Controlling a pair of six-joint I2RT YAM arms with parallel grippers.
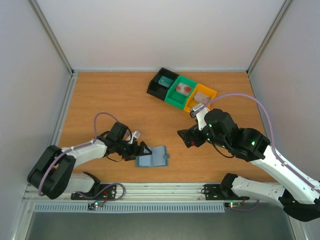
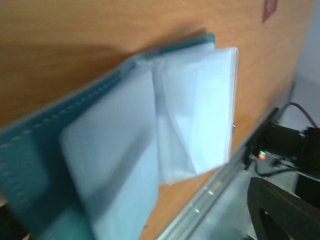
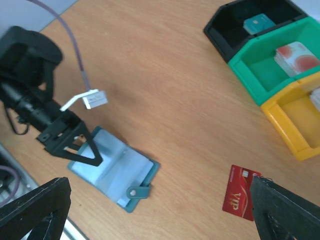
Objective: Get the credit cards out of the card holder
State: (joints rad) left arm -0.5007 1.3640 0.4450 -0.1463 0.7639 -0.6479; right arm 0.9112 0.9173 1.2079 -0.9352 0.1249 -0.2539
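One card holder (image 3: pixel 112 167), three bins (image 3: pixel 248 83), one loose red card (image 3: pixel 241 199)

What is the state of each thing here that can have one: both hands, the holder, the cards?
card holder, unfolded, flat on the table
left hand, open, at the holder's left edge
right hand, open, holding nothing
red card, out of the holder, flat on the table
teal card, lying in the black bin
white and red card, lying in the green bin
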